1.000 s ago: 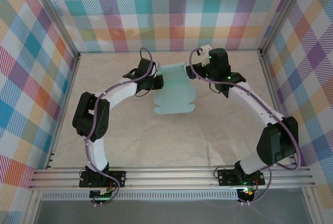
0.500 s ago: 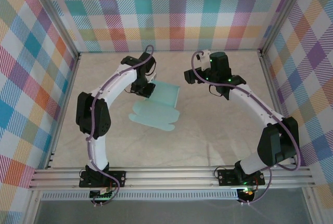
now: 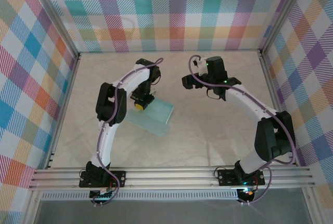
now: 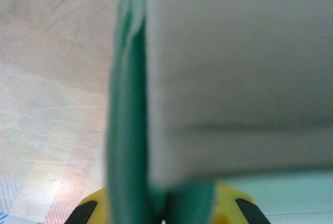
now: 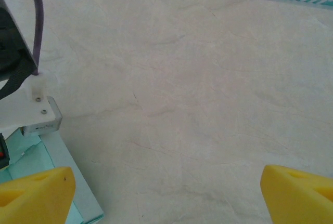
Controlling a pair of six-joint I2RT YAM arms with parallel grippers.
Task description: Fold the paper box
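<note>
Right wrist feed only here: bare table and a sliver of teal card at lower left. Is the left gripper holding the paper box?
Observer: Yes. The left wrist view has the left gripper shut on the paper box, card edge pinched between its yellow fingers.
Operator: What shape is the box in?
Observer: From the top view, partly folded with a long flap still spread out.
Operator: How near is my gripper to it?
Observer: The right gripper hangs apart from it, farther back and to the right.
</note>
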